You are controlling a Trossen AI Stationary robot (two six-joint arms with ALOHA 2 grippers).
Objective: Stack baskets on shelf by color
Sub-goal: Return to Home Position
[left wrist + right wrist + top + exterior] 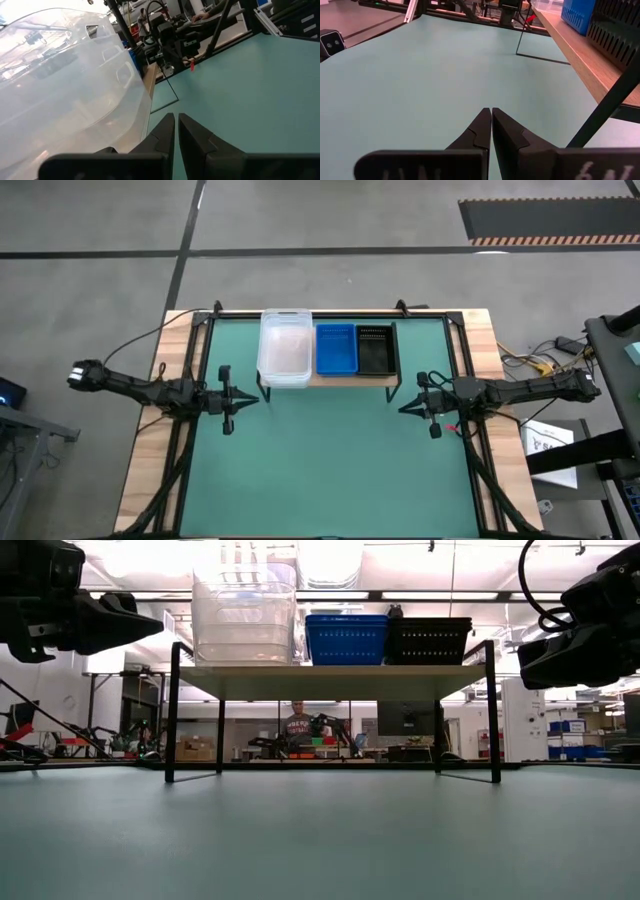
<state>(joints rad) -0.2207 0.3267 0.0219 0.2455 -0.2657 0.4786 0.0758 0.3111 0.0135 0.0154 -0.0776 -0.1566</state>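
Three basket stacks stand in a row on the shelf, bottoms on its wood-grain board: clear tubs at the left end, blue perforated baskets in the middle, black mesh baskets at the right. In the low view the clear tubs rise higher than the blue baskets and the black baskets. My left gripper hovers shut off the shelf's left legs, just below the clear tub. My right gripper hovers shut off the shelf's right legs, beside the black basket.
The green table top spreads wide in front of the shelf, between both arms. Thin black shelf legs stand close to each gripper. A person sits far behind the table in the room. Cables and a bench lie right of the table.
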